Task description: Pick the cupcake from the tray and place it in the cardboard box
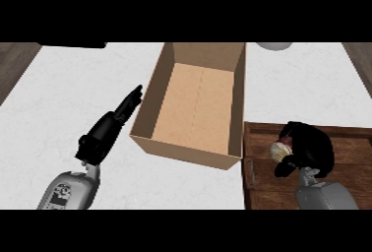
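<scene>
At lower right the cupcake (pixel 279 149) is gripped by the right hand (pixel 309 147); the cardboard box (pixel 195 106) wall could be clipped; left hand (pixel 109 129) fingers are held straight

A white, faintly marbled counter top (pixel 80 88) fills most of the view under even light. Dark wood-grain surface (pixel 16 61) shows past its left and right edges. At the far edge sit a dark object (pixel 73 45) on the left and a pale rounded one (pixel 274 45) on the right, both cut off.

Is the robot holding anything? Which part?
Yes. The right hand curls round the cupcake over the tray, gripping its side. The left hand holds nothing.
</scene>
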Robot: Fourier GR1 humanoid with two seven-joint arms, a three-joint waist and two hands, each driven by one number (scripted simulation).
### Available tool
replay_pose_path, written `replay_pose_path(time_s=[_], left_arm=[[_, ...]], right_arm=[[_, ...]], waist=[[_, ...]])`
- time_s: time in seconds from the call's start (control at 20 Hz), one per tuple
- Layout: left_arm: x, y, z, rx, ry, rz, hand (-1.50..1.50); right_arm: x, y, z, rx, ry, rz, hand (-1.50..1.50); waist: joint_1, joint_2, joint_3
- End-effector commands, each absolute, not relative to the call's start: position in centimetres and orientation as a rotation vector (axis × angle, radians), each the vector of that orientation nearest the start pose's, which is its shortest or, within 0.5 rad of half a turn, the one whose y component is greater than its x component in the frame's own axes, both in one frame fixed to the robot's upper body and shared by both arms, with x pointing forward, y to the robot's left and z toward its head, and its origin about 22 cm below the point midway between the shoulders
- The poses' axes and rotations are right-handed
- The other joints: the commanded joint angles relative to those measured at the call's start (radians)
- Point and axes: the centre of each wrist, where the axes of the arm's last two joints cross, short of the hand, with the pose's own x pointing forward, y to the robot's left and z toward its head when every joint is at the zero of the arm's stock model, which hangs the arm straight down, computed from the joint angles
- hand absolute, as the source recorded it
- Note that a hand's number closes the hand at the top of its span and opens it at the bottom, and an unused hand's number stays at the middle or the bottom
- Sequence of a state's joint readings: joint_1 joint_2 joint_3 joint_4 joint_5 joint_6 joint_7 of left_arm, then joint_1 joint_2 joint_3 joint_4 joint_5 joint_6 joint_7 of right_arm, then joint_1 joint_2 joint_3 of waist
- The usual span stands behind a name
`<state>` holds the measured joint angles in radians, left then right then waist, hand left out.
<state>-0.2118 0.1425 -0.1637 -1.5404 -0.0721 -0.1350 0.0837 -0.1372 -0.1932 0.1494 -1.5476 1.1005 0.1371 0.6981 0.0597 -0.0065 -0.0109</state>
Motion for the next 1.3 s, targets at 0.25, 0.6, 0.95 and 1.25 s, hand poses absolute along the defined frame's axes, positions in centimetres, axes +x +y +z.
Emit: replay_pose_path(time_s=[0.25,0.6,0.95,1.25], left_arm=[[28.9,18.0,5.3,-0.164,-1.639,-0.571,0.00],[28.9,20.0,4.8,-0.109,-1.614,-0.517,0.00],[28.8,21.4,4.9,-0.049,-1.622,-0.466,0.00],[29.0,21.2,4.9,-0.051,-1.617,-0.465,0.00]], right_arm=[[25.1,-12.3,8.0,-0.592,-1.717,1.697,1.50],[23.5,-15.4,13.1,-0.140,-2.191,1.905,1.50],[25.8,-22.2,17.9,0.315,-2.424,1.845,1.50],[30.7,-31.0,21.4,0.417,-2.400,1.651,1.50]], waist=[[0.157,0.015,0.017],[0.043,0.020,0.018],[-0.041,0.022,0.017],[-0.040,0.024,0.013]])
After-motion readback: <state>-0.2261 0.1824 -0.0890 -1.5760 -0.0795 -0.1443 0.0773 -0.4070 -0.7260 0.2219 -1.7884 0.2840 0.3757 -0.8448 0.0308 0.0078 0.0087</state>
